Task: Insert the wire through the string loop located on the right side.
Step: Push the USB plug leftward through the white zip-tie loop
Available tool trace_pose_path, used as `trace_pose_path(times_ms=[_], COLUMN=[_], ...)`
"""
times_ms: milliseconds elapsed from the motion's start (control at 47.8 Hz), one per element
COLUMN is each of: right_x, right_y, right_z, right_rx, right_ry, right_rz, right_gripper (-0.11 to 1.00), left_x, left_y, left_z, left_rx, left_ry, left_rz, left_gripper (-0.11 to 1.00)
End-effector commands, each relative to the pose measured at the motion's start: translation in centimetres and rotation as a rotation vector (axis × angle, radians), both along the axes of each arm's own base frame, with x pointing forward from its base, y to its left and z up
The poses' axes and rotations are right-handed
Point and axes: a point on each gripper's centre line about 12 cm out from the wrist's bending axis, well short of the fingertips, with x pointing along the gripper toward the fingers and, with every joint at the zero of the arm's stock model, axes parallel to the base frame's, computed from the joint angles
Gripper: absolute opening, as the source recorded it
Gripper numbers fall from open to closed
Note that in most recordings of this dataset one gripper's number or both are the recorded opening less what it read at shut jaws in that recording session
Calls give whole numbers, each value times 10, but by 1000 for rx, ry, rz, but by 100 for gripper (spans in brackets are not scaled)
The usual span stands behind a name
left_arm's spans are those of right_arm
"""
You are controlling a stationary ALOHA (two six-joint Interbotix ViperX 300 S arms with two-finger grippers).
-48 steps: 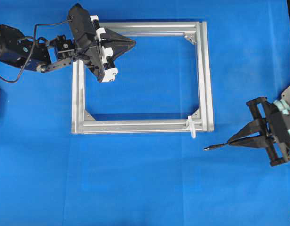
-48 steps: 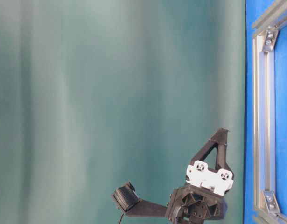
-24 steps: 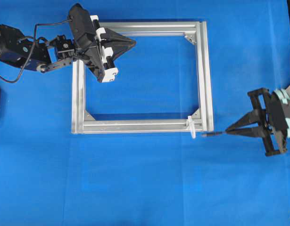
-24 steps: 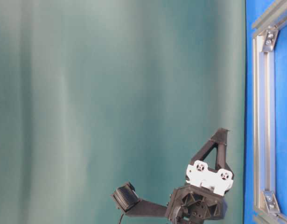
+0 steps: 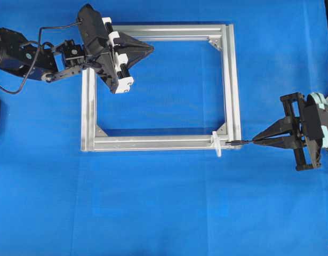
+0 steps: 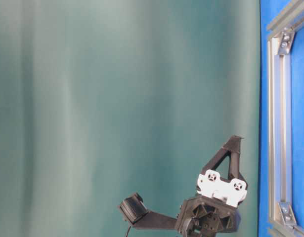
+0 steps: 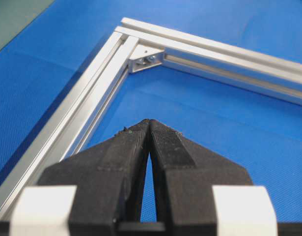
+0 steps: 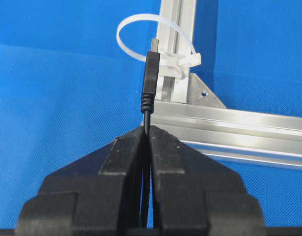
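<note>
Two grippers were on record. The right gripper was clamped on the wire, pinching the thin black cord just behind its plug, so that the plug stood out ahead of the closed fingertips. The left gripper was pressed shut with nothing between its fingers, hanging over the top left corner of the aluminium frame and well apart from the work.

One wire: the plug tip lay just beside the string loop, aimed at it from the right, at the frame's lower right corner. Whether the tip had entered the loop could not be told; in the right wrist view it sat in front of the opening.

One string loop: a thin white band standing out from the frame rail above the blue bench.

Handling, as judged: the wire looked light and limp, the plug end alone stiff; a hold close behind the plug suited steering. The loop appeared springy and likely to bend aside if struck off centre.
</note>
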Motion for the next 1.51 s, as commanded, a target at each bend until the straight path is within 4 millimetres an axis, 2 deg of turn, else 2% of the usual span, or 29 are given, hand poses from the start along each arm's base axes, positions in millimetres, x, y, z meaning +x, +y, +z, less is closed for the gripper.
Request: trace_pose_path(times_ms=[0,1486], right_x=[3,7], right_y=[0,0], right_z=[4,0], right_rx=[2,-1], right_ry=[-18,-2], right_rz=[-4,-7], right_gripper=[-4,-4], left_x=[4,5], left_y=[0,-2], left_z=[16,17], left_rx=[15,13], left_ry=[-47,-49], left_rz=[-4,-10], left_gripper=[0,0])
